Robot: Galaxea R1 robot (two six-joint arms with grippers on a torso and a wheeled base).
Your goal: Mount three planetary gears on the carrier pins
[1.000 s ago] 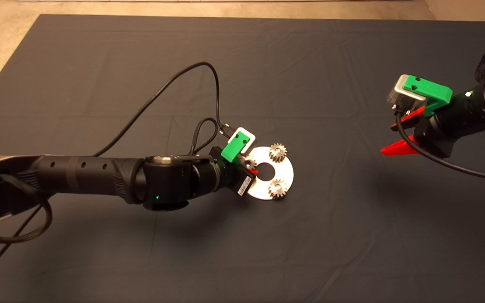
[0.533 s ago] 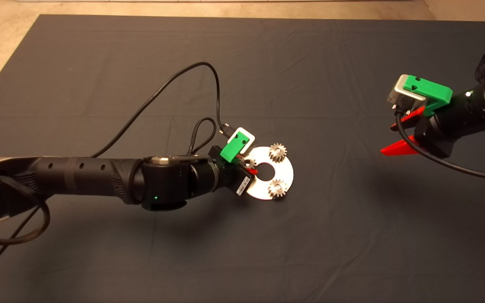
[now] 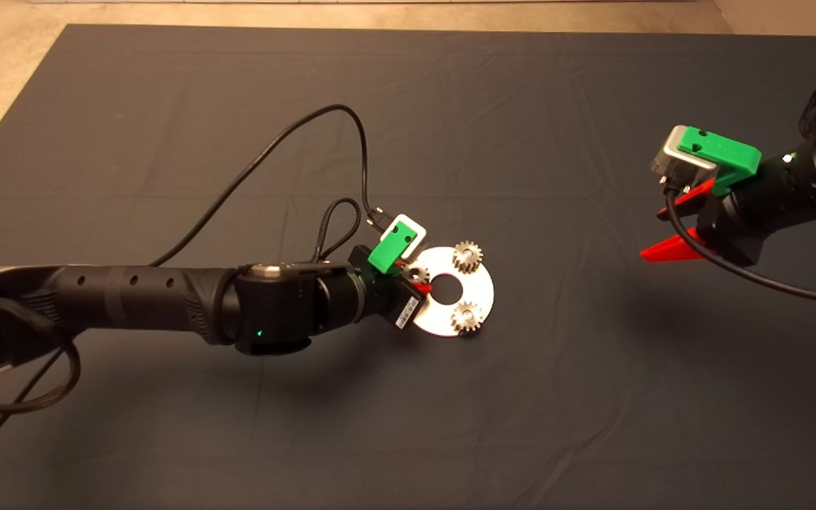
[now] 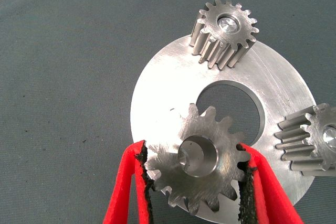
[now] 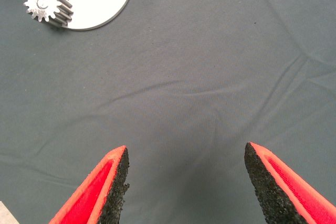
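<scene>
We've got the left gripper pinching the third gear by its teeth, one red finger on each side, right over the near edge of the disc. Just beyond it, two more planetary gears are sitting on their carrier pins. Our right gripper hangs spread wide over bare mat, well off to the side.

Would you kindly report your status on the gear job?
Left pincer shut on third gear, over the disc. Two gears already on pins. Right pincer open, idle. Nothing in the way.
</scene>
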